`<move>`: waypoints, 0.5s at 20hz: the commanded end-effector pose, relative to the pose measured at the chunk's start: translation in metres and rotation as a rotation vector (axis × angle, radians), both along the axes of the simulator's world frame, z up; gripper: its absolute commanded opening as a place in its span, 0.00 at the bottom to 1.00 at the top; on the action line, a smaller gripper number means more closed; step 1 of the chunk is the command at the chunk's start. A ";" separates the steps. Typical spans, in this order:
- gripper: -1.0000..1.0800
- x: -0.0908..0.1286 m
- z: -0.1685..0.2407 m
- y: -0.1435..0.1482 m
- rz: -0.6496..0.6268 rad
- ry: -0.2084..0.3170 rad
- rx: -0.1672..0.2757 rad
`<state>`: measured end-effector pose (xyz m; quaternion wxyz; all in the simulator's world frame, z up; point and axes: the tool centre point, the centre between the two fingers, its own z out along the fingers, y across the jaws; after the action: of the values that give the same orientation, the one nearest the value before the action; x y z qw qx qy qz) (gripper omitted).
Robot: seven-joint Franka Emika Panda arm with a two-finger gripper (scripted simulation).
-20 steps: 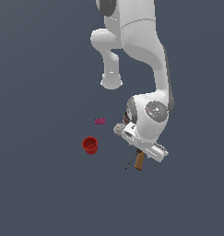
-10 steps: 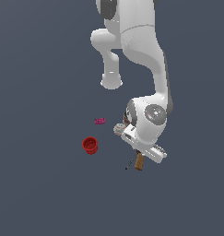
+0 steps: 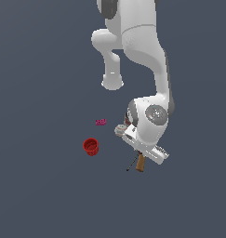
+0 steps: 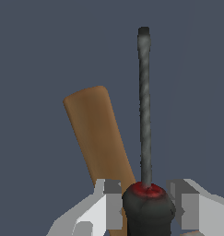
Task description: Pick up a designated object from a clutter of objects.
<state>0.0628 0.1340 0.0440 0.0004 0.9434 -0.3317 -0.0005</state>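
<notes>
The screwdriver [image 4: 144,110] has a red-and-black handle and a thin dark shaft, and it lies on the grey floor. My gripper [image 4: 148,205] has one finger on each side of the handle, both pressed against it, so it is shut on the screwdriver. The hammer's wooden handle [image 4: 100,138] lies just beside the shaft, at a slant. In the exterior view only the shaft tip of the screwdriver [image 3: 131,164] and the end of the hammer handle [image 3: 141,163] stick out from under my hand [image 3: 147,148]. The fingers themselves are hidden there.
A red cup [image 3: 91,147] stands toward the exterior view's left of my hand. A small pink block [image 3: 101,122] lies beyond it. A grey round thing [image 3: 119,130] shows partly at the edge of the wrist. The arm's base [image 3: 113,82] rises behind.
The arm has stayed almost in place over the screwdriver and hammer. The cup and the pink block have not moved.
</notes>
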 end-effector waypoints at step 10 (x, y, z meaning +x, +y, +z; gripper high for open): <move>0.00 -0.019 0.034 -0.017 0.000 -0.001 0.000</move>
<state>0.0474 0.1205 0.0706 0.0004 0.9434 -0.3316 -0.0007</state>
